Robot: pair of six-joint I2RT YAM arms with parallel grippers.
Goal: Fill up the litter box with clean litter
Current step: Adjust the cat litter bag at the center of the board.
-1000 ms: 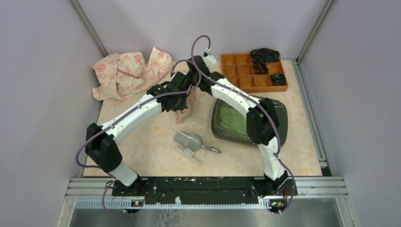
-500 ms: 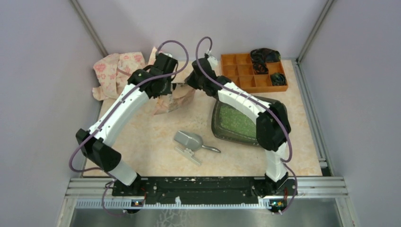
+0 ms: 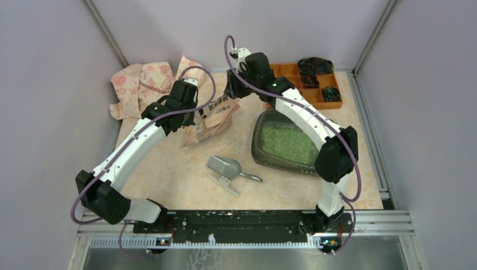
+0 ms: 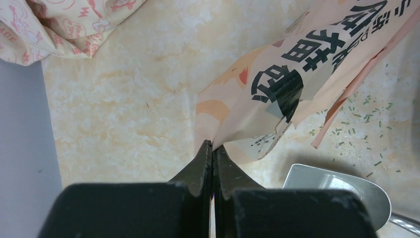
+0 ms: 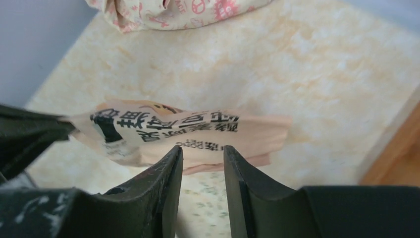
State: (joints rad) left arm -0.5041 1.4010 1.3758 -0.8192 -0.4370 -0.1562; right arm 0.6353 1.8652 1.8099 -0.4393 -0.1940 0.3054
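The litter box [image 3: 255, 147] lies right of centre, dark with a glossy rim, and light-green clean litter [image 3: 287, 143] covers its floor. My left gripper [image 3: 194, 125] is shut on the lower corner of the peach printed litter bag [image 3: 218, 114], seen close in the left wrist view [image 4: 213, 147] with the bag [image 4: 277, 84] hanging off the table. My right gripper [image 3: 232, 93] is open just behind the bag's far edge. In the right wrist view [image 5: 202, 153] its fingertips stand apart, just short of the bag [image 5: 198, 130].
A grey metal scoop [image 3: 225, 167] lies on the table in front of the bag, also in the left wrist view [image 4: 337, 191]. Stray green granules [image 4: 366, 114] dot the table. An orange organiser tray [image 3: 306, 97] stands back right, crumpled pink printed wrapping [image 3: 147, 87] back left.
My left gripper has pulled the bag left and away from the litter box. My right gripper has opened, let go of the bag and risen.
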